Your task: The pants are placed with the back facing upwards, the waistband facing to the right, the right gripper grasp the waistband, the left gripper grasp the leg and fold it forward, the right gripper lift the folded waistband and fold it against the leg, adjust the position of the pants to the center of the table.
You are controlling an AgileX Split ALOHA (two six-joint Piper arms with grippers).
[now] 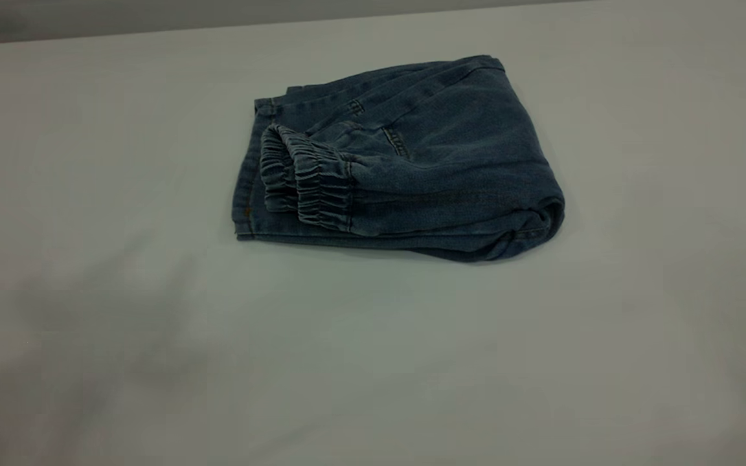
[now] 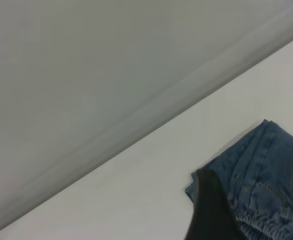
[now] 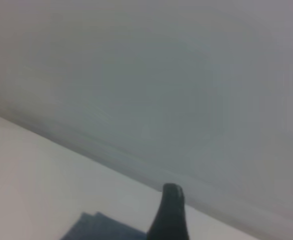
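A: Where are the pants?

B: Folded, lying on the table slightly toward the far side. You have 1 step left: centring.

A: The grippers?

B: Only 1 fingertip of each shows, left gripper, right gripper; I cannot tell their state. Nudge the whole bundle, keeping the waistband flat.

pants on table, left gripper's finger over them.
one black finger crosses the denim's near corner; stitched pocket seam and gathered elastic visible beside it; plain grey wall beyond the table.
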